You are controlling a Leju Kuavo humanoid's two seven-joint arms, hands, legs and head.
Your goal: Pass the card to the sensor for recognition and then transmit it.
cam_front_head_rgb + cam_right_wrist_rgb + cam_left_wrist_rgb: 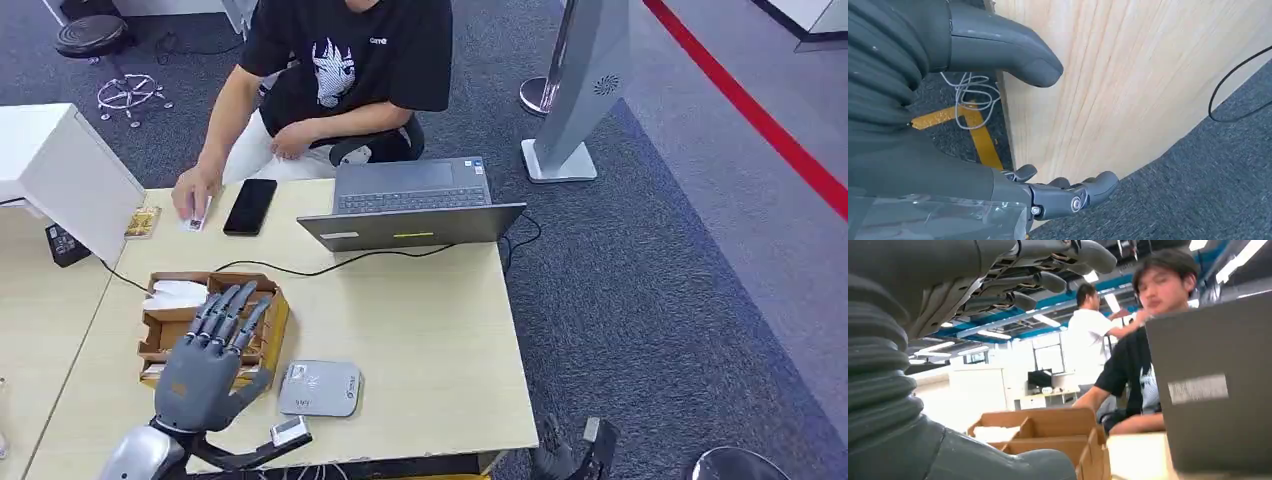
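Observation:
My left hand (210, 350) hovers with its fingers stretched out and apart above an open cardboard box (272, 330), holding nothing. In the left wrist view that hand (1013, 285) is bare over the box (1048, 427). A flat grey sensor pad (320, 388) lies on the table just right of the hand. At the far side, a seated person's hand (190, 195) rests on a small white card (197, 218). My right hand (570, 452) hangs low past the table's front right corner. In the right wrist view it (963, 170) is empty, fingers apart, beside the table's wooden side.
A black phone (250, 205) lies next to the card, and an open grey laptop (410, 205) with a black cable stands at the table's far edge. A white case (60, 165) and a small yellowish packet (143, 222) sit at the far left. A grey stand (580, 90) rises from the carpet on the right.

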